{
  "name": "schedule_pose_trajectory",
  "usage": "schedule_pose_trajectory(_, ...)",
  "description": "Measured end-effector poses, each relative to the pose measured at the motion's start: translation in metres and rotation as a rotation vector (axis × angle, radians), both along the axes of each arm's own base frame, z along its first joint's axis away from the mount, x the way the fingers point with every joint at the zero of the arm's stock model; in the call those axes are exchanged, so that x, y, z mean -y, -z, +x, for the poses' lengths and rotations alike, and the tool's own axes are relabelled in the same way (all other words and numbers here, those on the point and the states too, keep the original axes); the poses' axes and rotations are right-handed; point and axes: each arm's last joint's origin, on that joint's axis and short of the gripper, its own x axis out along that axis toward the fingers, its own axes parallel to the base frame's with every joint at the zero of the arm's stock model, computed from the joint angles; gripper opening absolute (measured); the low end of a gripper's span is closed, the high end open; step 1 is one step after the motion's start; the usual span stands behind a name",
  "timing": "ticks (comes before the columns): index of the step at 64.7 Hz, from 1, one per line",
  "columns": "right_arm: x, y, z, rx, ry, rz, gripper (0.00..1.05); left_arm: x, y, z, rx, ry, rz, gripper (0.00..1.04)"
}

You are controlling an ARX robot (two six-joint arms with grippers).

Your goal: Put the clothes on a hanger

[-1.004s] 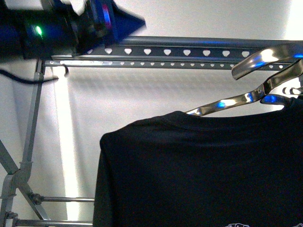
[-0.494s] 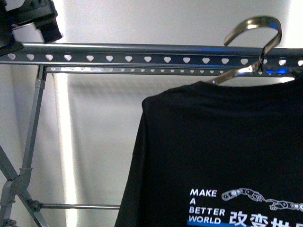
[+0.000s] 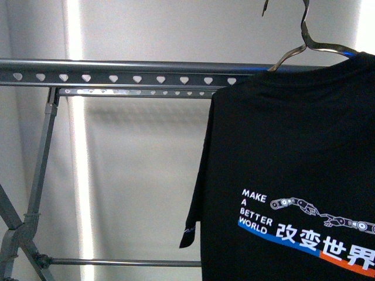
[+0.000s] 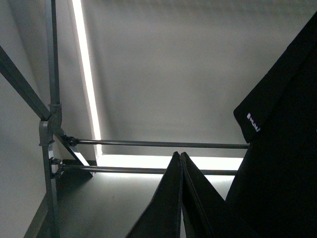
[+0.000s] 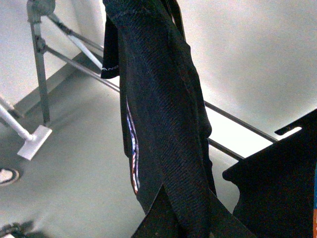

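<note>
The clothes [image 3: 293, 152], a black T-shirt with white "MAKE A BETTER WORLD" print and a blue-orange stripe, hang on a shiny wire coat hanger [image 3: 304, 44] at the right of the front view. Its hook reaches above the hanger [image 3: 129, 73], a long dark grey rail with heart-shaped holes; whether hook and rail touch is not visible. Neither gripper appears in the front view. In the right wrist view my right gripper [image 5: 181, 210] is shut on a fold of the clothes [image 5: 158, 99]. My left gripper [image 4: 180, 157] is shut on nothing, beside the shirt's sleeve [image 4: 277, 99].
The rack's slanted grey legs [image 3: 38, 175] and thin cross bars [image 3: 123, 262] stand at the left, in front of a white wall. A bright light strip [image 3: 79, 175] runs down that wall. A grey floor [image 5: 69, 188] lies below.
The T-shirt on its wire hanger has risen and shifted right, so its print now shows higher. The left arm has left the top left of the front view.
</note>
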Motion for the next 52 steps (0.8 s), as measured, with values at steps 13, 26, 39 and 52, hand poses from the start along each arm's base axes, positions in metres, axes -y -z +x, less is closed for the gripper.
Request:
schedule_pose_trajectory(13,0.014,-0.009,0.017,-0.030,0.105,0.155,0.03,0.000,0.021,-0.025,-0.003,0.000,0.001,0.04)
schedule_pose_trajectory(26,0.021,-0.001,0.024,-0.071,0.147,0.288,0.03,0.000,0.039,-0.049,-0.003,0.000,0.003,0.04)
schedule_pose_trajectory(39,0.018,0.022,0.021,-0.129,0.156,0.367,0.03,0.000,0.051,-0.068,-0.001,0.000,0.003,0.04)
schedule_pose_trajectory(52,0.014,0.048,0.015,-0.181,0.167,0.378,0.03,0.000,0.059,-0.082,0.000,0.000,0.003,0.04)
